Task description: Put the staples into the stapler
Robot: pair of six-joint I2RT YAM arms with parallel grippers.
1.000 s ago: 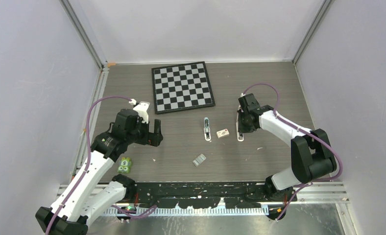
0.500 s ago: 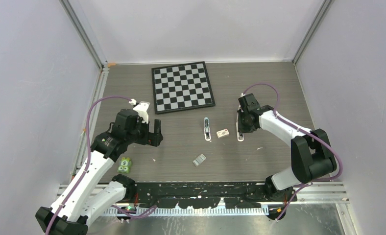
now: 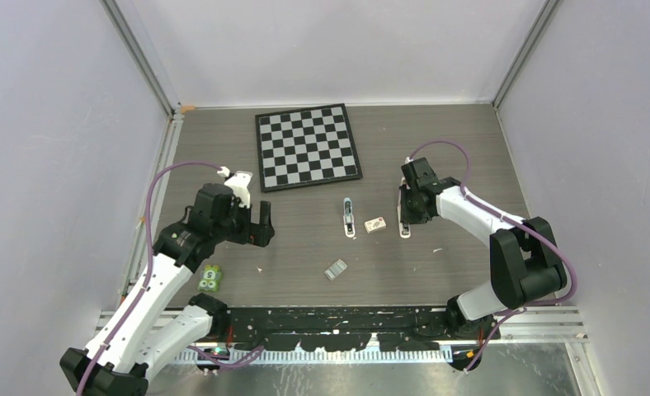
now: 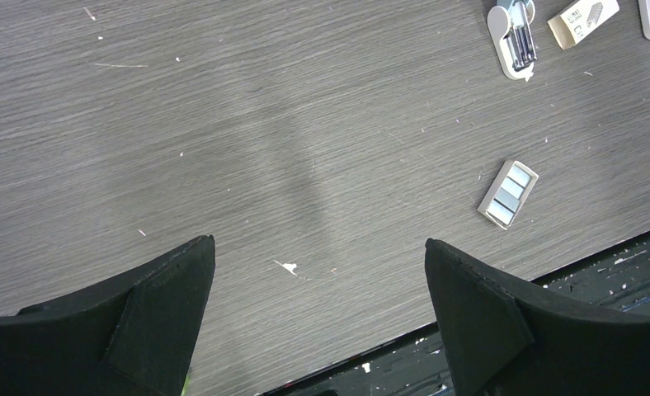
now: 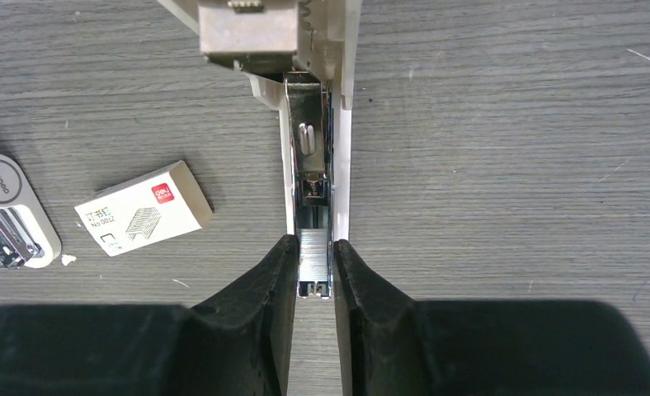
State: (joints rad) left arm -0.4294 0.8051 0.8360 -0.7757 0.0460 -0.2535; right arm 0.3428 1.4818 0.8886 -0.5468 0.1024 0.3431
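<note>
- Only in the right wrist view do we see into the stapler (image 5: 343,148). Its top arm is swung open and the metal channel lies bare, running straight away from the camera.
- In that view the staples (image 5: 313,260), a short ribbed silvery strip, sit at the near end of that channel.
- From above, we see only a slim white bar half under the right arm, right of centre on the table (image 3: 462,148). The strip is too small to make out there.
- The top view alone shows us the chessboard (image 3: 308,147) at the far side and a small green pack (image 3: 210,278) near the left arm.
- The right gripper (image 5: 313,247) is narrow, with a pad pressed on each side of the staples, right over the stapler.
- The left gripper (image 4: 317,247) is spread wide, holds nothing and hangs over bare wood well left of the stapler.
- The left wrist view shows us a small cream-rimmed grey block (image 4: 507,193) lying alone near the table's front edge.
- A staple box (image 5: 144,208) lies just left of the stapler, with a light-blue-and-white object (image 5: 8,210) beyond it.
</note>
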